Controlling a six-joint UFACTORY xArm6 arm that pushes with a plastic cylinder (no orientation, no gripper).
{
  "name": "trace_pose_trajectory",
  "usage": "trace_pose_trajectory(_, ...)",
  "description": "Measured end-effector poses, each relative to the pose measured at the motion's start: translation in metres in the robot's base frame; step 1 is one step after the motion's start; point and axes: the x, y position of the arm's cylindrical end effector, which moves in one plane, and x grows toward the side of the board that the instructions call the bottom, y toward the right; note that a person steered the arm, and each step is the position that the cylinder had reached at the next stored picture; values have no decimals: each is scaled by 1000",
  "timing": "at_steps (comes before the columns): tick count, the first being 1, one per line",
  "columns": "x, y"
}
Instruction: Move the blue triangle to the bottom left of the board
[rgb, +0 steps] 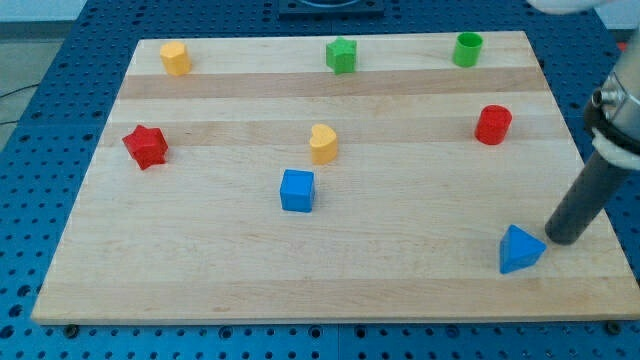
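The blue triangle (520, 250) lies near the board's bottom right corner. My tip (561, 240) stands just to the right of it, a small gap away, slightly higher in the view. The dark rod rises from the tip toward the view's upper right. The wooden board (200, 290) fills most of the view.
A blue cube (297, 190) sits at centre, with a yellow heart (322, 144) above it. A red star (146, 146) is at left. A yellow block (175, 58), a green star (341, 55) and a green cylinder (467, 49) line the top. A red cylinder (493, 125) is at right.
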Motion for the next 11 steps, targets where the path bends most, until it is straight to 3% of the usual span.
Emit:
trace_pose_trajectory(1, 20, -34)
trace_pose_trajectory(6, 31, -33)
trace_pose_trajectory(8, 47, -100)
trace_pose_trajectory(11, -2, -142)
